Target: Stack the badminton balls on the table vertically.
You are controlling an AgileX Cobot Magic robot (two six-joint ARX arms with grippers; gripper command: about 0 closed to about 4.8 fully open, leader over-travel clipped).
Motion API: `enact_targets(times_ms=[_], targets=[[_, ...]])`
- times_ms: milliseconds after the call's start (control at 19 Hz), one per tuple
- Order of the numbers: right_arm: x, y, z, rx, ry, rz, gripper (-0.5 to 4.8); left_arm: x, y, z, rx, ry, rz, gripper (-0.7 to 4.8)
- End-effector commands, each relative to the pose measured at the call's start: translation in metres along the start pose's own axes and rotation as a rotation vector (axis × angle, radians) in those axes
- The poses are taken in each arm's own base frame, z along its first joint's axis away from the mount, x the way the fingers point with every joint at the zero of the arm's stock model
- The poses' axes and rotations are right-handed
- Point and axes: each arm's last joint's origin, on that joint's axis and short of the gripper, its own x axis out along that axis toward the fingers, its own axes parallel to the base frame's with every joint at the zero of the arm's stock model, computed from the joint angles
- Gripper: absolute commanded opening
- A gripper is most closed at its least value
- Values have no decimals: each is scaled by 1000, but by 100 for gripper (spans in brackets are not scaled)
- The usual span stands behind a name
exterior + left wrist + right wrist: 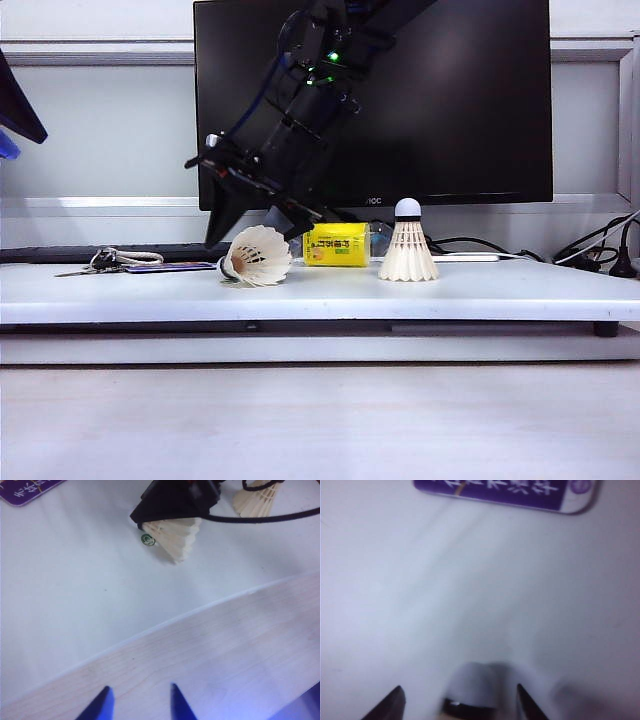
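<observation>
One badminton ball (258,256) lies on its side on the white table (500,292), cork tip toward the keys. The other badminton ball (407,246) stands upright on its skirt to the right, cork up. My right gripper (458,694) reaches across and hangs open just above the lying ball. That ball's dark-banded cork tip (479,687) sits between the jaws with a gap on each side. The left wrist view shows the black right gripper (175,500) covering part of the lying ball (176,536). My left gripper (141,697) is open and empty over the wood-grain surface (235,640), well short of the balls.
A yellow-labelled bottle (335,245) lies behind, between the two balls. A purple card (170,267) and keys (105,261) rest at the table's left. A black monitor (450,100) stands at the back, with cables (590,255) at the right.
</observation>
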Motion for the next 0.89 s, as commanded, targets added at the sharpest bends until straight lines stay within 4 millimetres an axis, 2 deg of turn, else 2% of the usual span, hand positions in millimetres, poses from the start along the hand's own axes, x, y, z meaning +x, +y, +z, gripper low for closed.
enact_targets(times_ms=[53,893], targets=[[1,6,-1,-69,27,-46,285,-1,-1,2,11,-17,-4,157],[10,17,2,-120,16,-113,275,-1,-1,2,10,-8,-8,157]])
